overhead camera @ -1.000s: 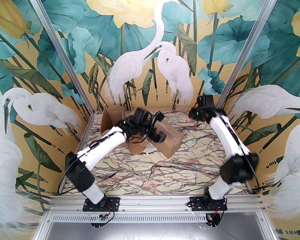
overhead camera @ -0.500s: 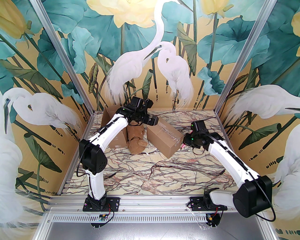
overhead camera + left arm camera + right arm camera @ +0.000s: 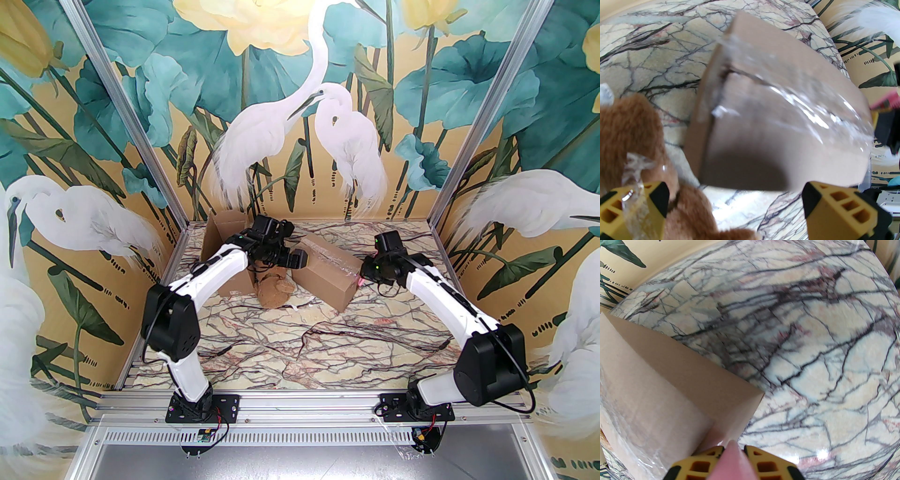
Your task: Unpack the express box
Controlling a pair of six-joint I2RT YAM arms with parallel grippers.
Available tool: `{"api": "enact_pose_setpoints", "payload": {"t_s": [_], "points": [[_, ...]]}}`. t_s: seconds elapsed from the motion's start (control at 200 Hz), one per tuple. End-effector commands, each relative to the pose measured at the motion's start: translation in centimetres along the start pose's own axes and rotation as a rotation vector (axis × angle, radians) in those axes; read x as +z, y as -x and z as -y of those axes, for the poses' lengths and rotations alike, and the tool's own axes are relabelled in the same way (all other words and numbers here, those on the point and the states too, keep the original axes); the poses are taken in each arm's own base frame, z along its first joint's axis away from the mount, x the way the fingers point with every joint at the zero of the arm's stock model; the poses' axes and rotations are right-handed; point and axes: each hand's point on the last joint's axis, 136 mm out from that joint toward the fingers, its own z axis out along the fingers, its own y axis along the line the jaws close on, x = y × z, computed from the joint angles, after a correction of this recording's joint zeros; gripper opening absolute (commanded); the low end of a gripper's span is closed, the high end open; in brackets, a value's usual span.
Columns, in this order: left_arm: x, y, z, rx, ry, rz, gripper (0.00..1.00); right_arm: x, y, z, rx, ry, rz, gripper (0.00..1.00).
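Your left gripper (image 3: 296, 259) has dropped from above the brown cardboard box sealed with clear tape (image 3: 328, 276) to just beside its left end. Your right gripper (image 3: 362, 279) has closed in on the right end. The sealed box lies toward the far middle of the marble-patterned tabletop (image 3: 328, 347), taped seam up.

The left jaws stand wide apart and empty, a yellow finger (image 3: 836, 211) on either side of the box's end in the left wrist view. They seem placed to brace the box against a push from the other side. A scrap of clear film (image 3: 632, 185) clings to the other finger.

The right jaws are clamped on a pink blade-like tool (image 3: 732, 462). Its tip touches the box's corner edge where the tape wraps over, likely the spot to start a cut.

Just left of the sealed box lies a brown plush toy (image 3: 274, 291). Behind it, at far left, stands an opened cardboard box (image 3: 225, 236) with its flaps up. Judging from that, one parcel is already unpacked and this one is not yet cut open.
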Motion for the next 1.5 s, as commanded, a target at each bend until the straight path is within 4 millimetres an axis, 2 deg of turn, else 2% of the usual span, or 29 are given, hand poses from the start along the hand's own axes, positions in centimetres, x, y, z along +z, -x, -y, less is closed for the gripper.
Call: {"api": "enact_pose_setpoints", "payload": {"t_s": [0.0, 0.09, 0.175, 0.265, 0.36, 0.425, 0.515, 0.59, 0.76, 0.95, 1.125, 1.305, 1.495], "points": [[-2.2, 1.6, 0.0, 0.047, 0.061, 0.101, 1.00, -0.6, 2.0, -0.3, -0.018, 0.009, 0.051, 0.00], [-3.5, 2.4, 0.8, 0.188, 0.092, 0.162, 1.00, -1.7, 2.3, 1.2, 0.028, -0.006, 0.080, 0.00], [-4.2, 2.6, 3.4, 0.444, 0.109, 0.209, 1.00, -3.5, 2.4, 2.9, 0.107, 0.005, 0.144, 0.00], [-4.2, 1.7, 6.5, 0.721, 0.093, 0.232, 1.00, -5.6, 2.5, 3.9, 0.200, 0.055, 0.241, 0.00], [-4.7, 0.6, 9.8, 0.926, -0.013, 0.301, 1.00, -7.9, 2.5, 3.6, 0.278, 0.152, 0.359, 0.00], [-5.3, -0.5, 11.9, 1.069, -0.116, 0.355, 1.00, -8.8, 2.2, 3.7, 0.349, 0.203, 0.412, 0.00], [-4.8, -2.0, 13.3, 1.235, -0.153, 0.376, 1.00, -9.5, 2.0, 3.6, 0.448, 0.288, 0.468, 0.00], [-3.6, -2.7, 13.7, 1.321, -0.163, 0.332, 1.00, -9.4, 2.0, 3.2, 0.527, 0.379, 0.502, 0.00], [-0.7, -2.4, 14.8, 1.445, -0.158, 0.311, 1.00, -9.0, 2.4, 2.9, 0.585, 0.467, 0.535, 0.00], [1.6, -1.4, 15.8, 1.478, -0.162, 0.321, 0.99, -9.3, 2.8, 2.6, 0.578, 0.492, 0.555, 0.00], [2.8, -0.7, 16.0, 1.482, -0.156, 0.331, 1.00, -8.5, 3.0, 2.6, 0.601, 0.503, 0.548, 0.00], [3.6, -0.9, 15.8, 1.487, -0.156, 0.313, 1.00, -7.6, 3.0, 2.5, 0.615, 0.508, 0.526, 0.00], [4.9, -1.4, 15.9, 1.490, -0.181, 0.277, 1.00, -8.1, 2.9, 2.7, 0.619, 0.505, 0.541, 0.00]]}}
